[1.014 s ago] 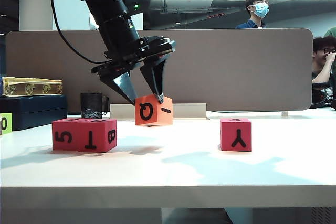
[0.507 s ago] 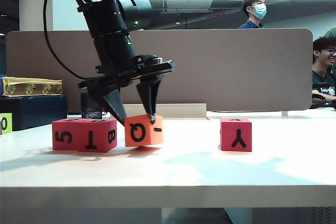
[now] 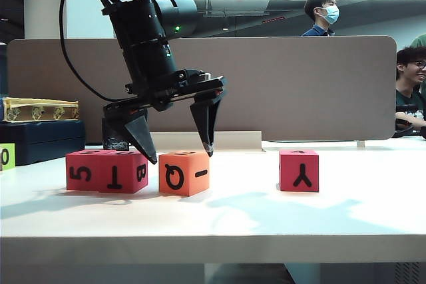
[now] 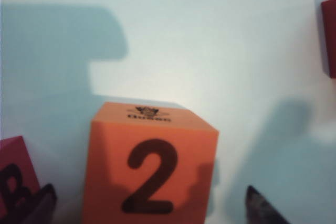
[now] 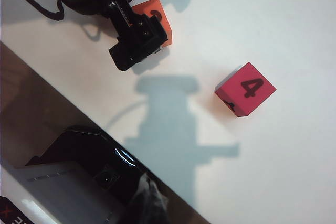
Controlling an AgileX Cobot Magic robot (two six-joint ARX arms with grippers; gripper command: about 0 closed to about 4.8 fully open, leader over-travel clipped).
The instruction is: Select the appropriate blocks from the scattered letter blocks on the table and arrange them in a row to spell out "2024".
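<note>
The orange block rests on the white table, just right of two pinkish-red blocks showing 5, T and B. Its top face reads 2 in the left wrist view. My left gripper hangs open just above it, one fingertip on each side, touching nothing. A third pinkish-red block, marked Y in front and 4 on top, stands apart to the right. My right gripper is shut and empty over the table's edge, out of the exterior view.
A grey-brown divider panel closes the back of the table. A black mug stands behind the left blocks. A dark box and a lime-green cube sit at far left. People sit behind the panel.
My left gripper carried the orange block down and left, set it on the table beside the pinkish-red blocks, then opened and let it go. The right arm stayed still.
</note>
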